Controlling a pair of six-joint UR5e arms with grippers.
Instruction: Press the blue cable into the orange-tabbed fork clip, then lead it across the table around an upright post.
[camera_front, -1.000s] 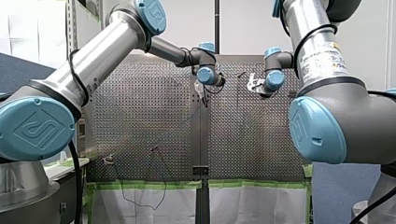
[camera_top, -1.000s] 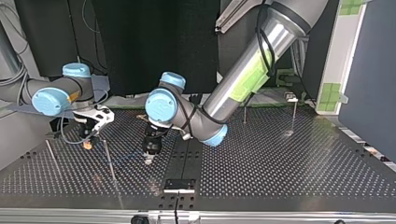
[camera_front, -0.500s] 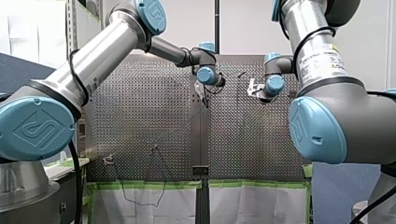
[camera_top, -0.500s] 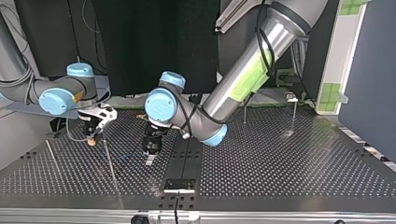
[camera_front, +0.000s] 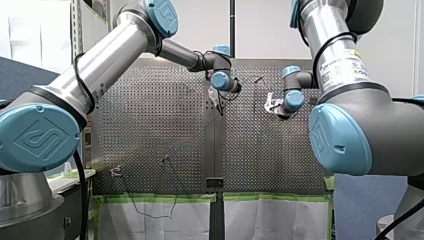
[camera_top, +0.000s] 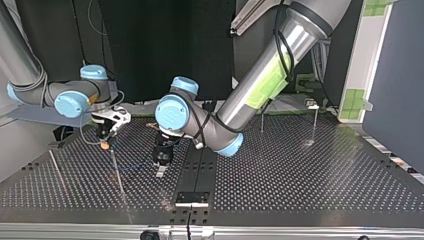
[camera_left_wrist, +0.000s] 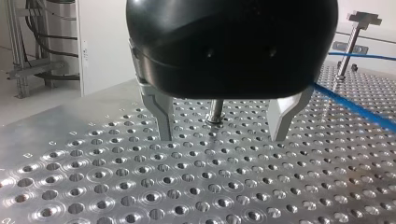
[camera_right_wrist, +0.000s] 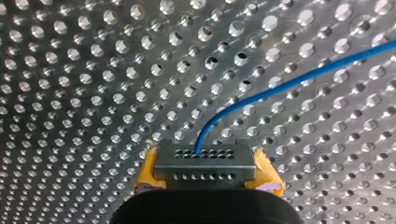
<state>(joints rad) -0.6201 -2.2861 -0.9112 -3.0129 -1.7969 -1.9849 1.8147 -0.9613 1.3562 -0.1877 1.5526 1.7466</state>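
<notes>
The blue cable (camera_right_wrist: 299, 79) runs out from between the yellow pads (camera_right_wrist: 145, 173) of my right gripper (camera_right_wrist: 205, 156), which is shut on it just above the perforated table. In the top view my right gripper (camera_top: 105, 141) hangs at the left, close to the top of a thin upright post (camera_top: 116, 170). A faint stretch of the blue cable (camera_top: 136, 170) leads from there toward my left gripper (camera_top: 161, 167). My left gripper (camera_left_wrist: 222, 137) is open and empty, its metal fingers (camera_left_wrist: 161, 116) low over the table. A short post (camera_left_wrist: 215, 111) stands just ahead of them. The orange-tabbed clip cannot be made out.
Another thin post (camera_top: 55, 167) leans at the top view's far left. Two more uprights (camera_top: 314, 120) stand at the back right there. Beside my left gripper, a T-headed post (camera_left_wrist: 352, 42) rises behind the cable. A black bracket (camera_top: 191, 198) sits at the table's near edge.
My right gripper has carried the cable toward the top view's right, up to the thin post. My left arm has stayed still.
</notes>
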